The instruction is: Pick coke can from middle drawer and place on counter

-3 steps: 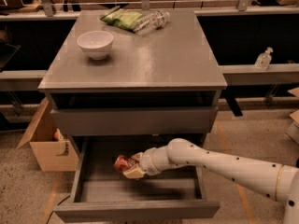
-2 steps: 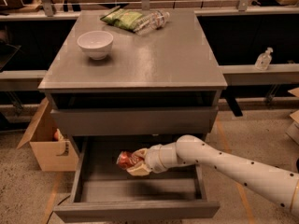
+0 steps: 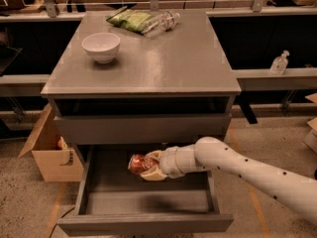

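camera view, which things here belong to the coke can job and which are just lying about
Job: coke can, held by the end effector inside the open middle drawer; counter.
Lying about: white bowl, green snack bag, clear bottle, cardboard box beside the cabinet.

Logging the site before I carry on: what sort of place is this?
Probably a lab or workshop, not a home: a workbench with metal legs behind the grey cabinet, a cardboard box on the bare speckled floor. The gripper is in the middle drawer, shut on the coke can.
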`<state>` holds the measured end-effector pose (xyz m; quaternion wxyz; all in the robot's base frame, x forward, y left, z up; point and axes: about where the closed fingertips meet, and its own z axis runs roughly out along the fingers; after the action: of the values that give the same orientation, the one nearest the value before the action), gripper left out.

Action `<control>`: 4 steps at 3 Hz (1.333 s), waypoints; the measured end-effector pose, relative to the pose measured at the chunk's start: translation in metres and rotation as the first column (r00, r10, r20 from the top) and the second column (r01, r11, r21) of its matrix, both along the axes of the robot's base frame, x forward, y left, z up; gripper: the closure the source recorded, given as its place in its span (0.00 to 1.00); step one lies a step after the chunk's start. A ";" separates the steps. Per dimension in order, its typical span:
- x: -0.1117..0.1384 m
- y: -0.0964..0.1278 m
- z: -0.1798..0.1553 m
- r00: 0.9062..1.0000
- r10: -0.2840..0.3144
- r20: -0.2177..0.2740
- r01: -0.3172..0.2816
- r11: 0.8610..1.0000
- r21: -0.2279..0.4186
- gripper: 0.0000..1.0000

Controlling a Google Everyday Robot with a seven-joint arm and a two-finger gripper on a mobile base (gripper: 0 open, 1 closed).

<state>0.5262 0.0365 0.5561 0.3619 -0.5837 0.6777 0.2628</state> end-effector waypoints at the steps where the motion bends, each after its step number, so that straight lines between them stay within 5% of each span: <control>1: -0.005 -0.008 0.014 1.000 -0.021 0.014 0.021 0.999 -0.025 1.00; 3: -0.026 -0.059 0.104 0.979 -0.150 0.141 0.170 0.975 -0.144 1.00; 4: -0.019 -0.077 0.154 0.967 -0.187 0.175 0.223 0.950 -0.217 1.00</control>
<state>0.5073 -0.0404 0.7097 0.3664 -0.5668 0.7315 0.0965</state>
